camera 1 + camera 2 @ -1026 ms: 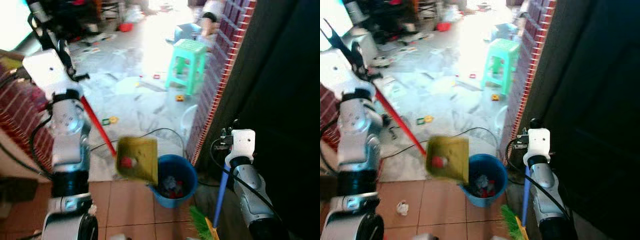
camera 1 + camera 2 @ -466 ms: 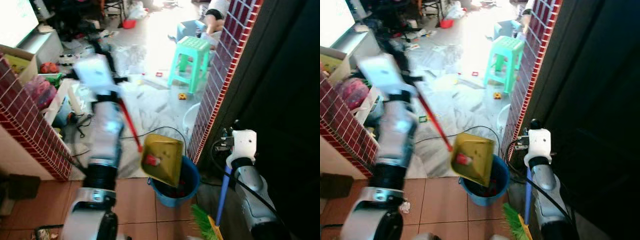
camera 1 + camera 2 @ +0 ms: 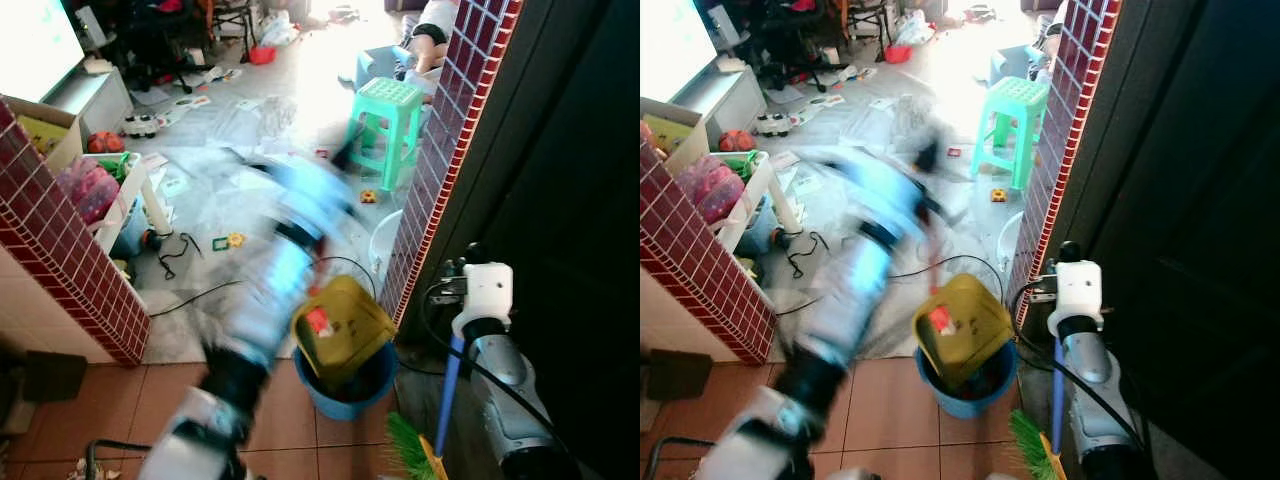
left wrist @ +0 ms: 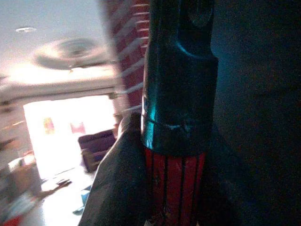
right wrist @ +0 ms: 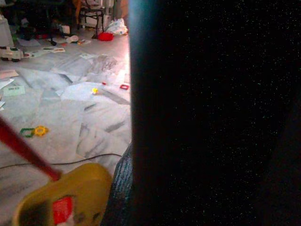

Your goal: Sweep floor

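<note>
Dustpan (image 3: 338, 328): yellow, tilted over the blue bucket (image 3: 372, 385), red scrap inside.
Left gripper (image 4: 176, 117): fingers pinch the red dustpan handle (image 4: 175, 186); the arm is blurred.
Right gripper (image 5: 141, 94): fingers around the blue broom pole (image 3: 446, 385); grip too dark to tell.
Broom (image 3: 410, 447): green bristles on the floor beside the bucket.
Stool (image 3: 384, 125): green, well behind.

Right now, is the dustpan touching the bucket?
Cannot tell. In the left eye view the yellow dustpan tilts over the blue bucket and overlaps its rim, but motion blur hides any contact or gap.
</note>
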